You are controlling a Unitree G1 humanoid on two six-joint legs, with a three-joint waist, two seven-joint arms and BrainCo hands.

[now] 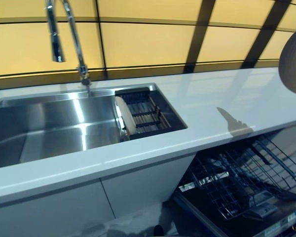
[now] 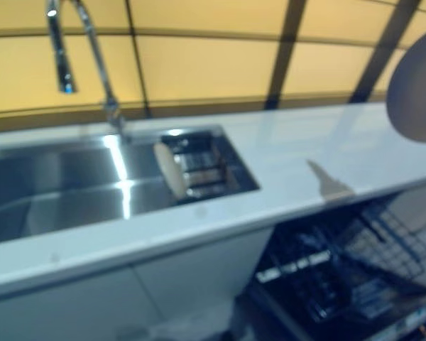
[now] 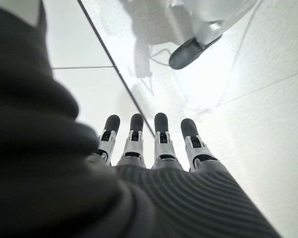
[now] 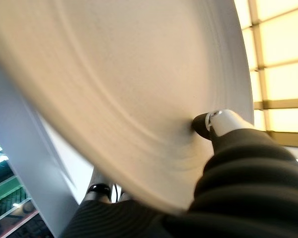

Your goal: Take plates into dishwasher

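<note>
Left eye view: a white plate [image 1: 293, 61] hangs at the 3 o'clock edge, partly cut off by the frame, above the white countertop [image 1: 227, 101], and casts a shadow on the counter's front part. The steel sink [image 1: 49, 126] fills the 9 o'clock side, with the tap [image 1: 64, 34] rising at 11 o'clock. A second plate [image 1: 124, 115] stands on edge in the dish rack [image 1: 145, 113] at the sink's right end. At 5 o'clock, below the counter's front edge, the dishwasher rack [image 1: 246, 177] is pulled out, its wire tines open from above; the counter between the sink and the held plate is bare.

Right eye view: the same layout, with the held plate at 2 to 3 o'clock, clear of the counter edge and above the pulled-out rack.

Left wrist view: the left hand [image 3: 154, 148] has its fingers straight and together, holding nothing, over pale floor [image 3: 258, 109].

Right wrist view: the right hand [image 4: 223, 148] pinches the plate, thumb tip pressed on its broad face, the other fingers behind the lower rim.
</note>
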